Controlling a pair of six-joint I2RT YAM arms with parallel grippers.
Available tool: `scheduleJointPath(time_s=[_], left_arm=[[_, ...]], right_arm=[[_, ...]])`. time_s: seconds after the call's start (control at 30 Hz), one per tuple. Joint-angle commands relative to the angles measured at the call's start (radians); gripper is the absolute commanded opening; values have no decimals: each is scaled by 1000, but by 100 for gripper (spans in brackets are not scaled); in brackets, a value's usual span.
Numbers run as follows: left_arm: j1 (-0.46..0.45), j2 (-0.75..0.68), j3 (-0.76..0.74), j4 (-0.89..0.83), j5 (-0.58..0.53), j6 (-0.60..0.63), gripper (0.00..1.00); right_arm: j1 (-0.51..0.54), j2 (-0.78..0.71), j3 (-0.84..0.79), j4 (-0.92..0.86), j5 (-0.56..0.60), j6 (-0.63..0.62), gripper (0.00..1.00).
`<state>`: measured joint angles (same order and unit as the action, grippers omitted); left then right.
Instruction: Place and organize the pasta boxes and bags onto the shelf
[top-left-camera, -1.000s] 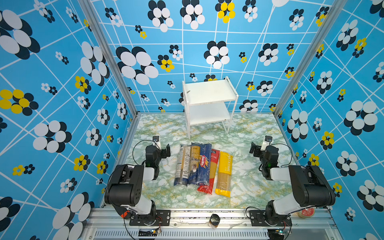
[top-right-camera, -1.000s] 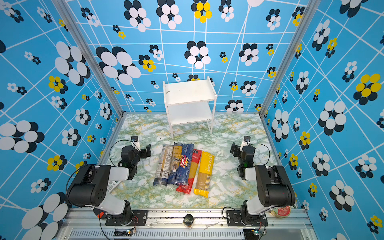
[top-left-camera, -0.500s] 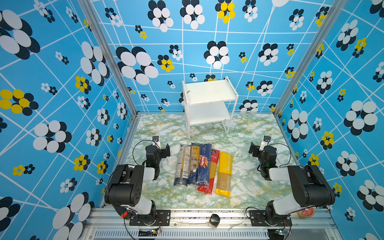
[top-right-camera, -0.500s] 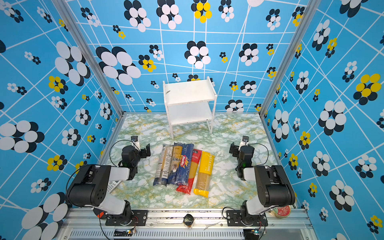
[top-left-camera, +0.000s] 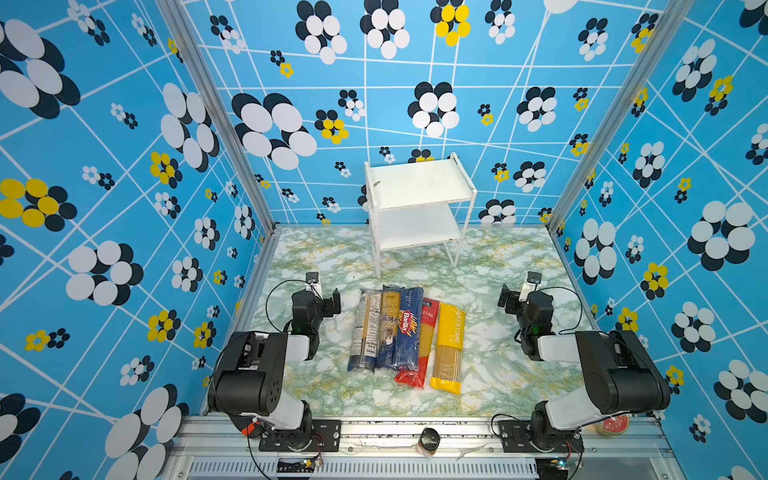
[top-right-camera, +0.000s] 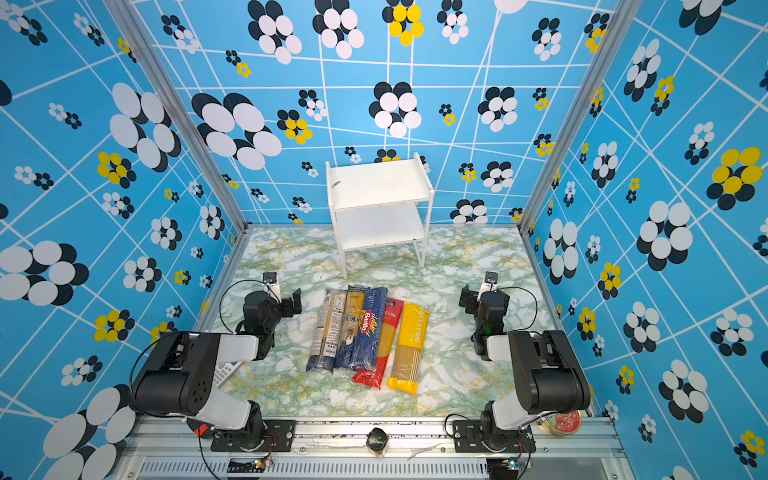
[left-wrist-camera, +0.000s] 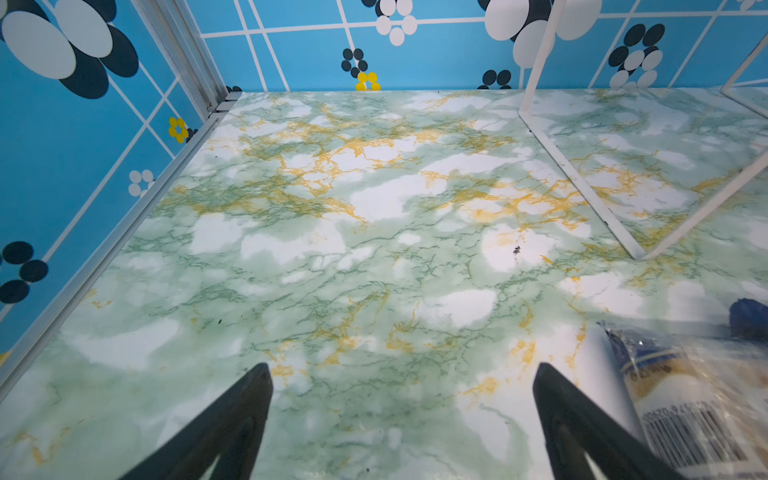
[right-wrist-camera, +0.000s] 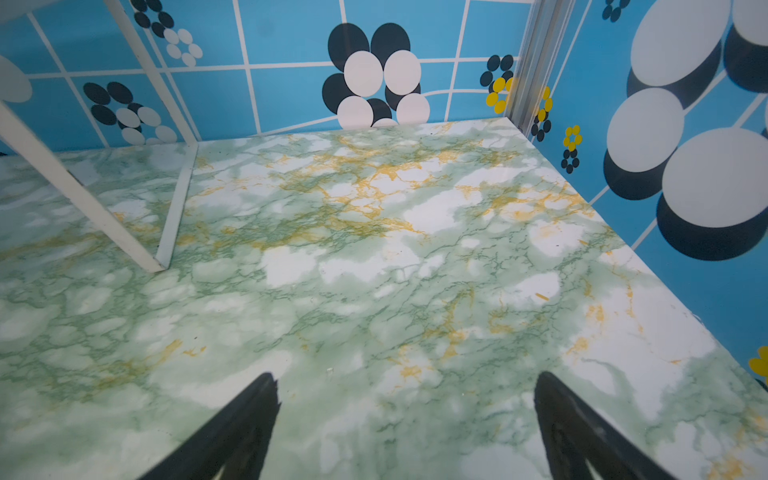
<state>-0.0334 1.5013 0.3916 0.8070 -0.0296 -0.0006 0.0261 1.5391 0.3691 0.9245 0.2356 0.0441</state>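
Several long pasta packs lie side by side mid-table in both top views: two clear/dark-blue bags (top-left-camera: 365, 328) (top-left-camera: 388, 328), a dark-blue Barilla pack (top-left-camera: 409, 332), a red-ended bag (top-left-camera: 422, 357) and a yellow-ended bag (top-left-camera: 449, 345). The white two-tier shelf (top-left-camera: 419, 187) (top-right-camera: 378, 183) stands empty at the back. My left gripper (top-left-camera: 334, 301) (left-wrist-camera: 401, 374) hangs open just left of the packs; the left wrist view shows the end of a clear bag (left-wrist-camera: 685, 395) beside it. Over bare table to the right of the packs, my right gripper (top-left-camera: 507, 299) (right-wrist-camera: 405, 382) is open.
A grey calculator (top-right-camera: 224, 372) lies under the left arm. A round red-lidded tin (top-left-camera: 611, 424) sits on the front rail at the right. Patterned blue walls close in three sides. The shelf's thin legs (left-wrist-camera: 582, 178) (right-wrist-camera: 83, 199) stand ahead of both grippers.
The right gripper has shifted very slightly toward the middle. The left arm and the packs have not moved.
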Motion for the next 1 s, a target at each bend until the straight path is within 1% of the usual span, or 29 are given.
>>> scheduleJointPath(time_s=[0.0,0.13,0.23,0.4,0.47,0.63,0.73,0.8,0.83,0.97], left_arm=[[-3,-85,64,-130,28,19,99],[-10,-159,99,-244,41,23,99],[-11,-195,135,-321,65,-3,99],[-22,-226,222,-486,129,-119,99],[-40,-234,243,-531,131,-155,99],[-109,-257,253,-606,113,-211,99],[-163,-271,247,-652,96,-242,99],[-202,-281,234,-670,81,-268,99],[-221,-286,224,-674,74,-280,99],[-302,-309,170,-677,38,-324,99]], right_arm=[[11,8,5,7,34,4,99],[11,-29,28,-65,33,3,98],[11,-83,59,-165,17,-5,98],[11,-202,149,-419,-61,-6,97],[12,-244,179,-498,-110,5,97],[25,-340,268,-724,-240,43,97],[50,-389,296,-814,-307,82,97],[75,-416,301,-850,-325,105,98],[107,-431,300,-868,-327,111,99],[220,-454,316,-954,-289,139,99]])
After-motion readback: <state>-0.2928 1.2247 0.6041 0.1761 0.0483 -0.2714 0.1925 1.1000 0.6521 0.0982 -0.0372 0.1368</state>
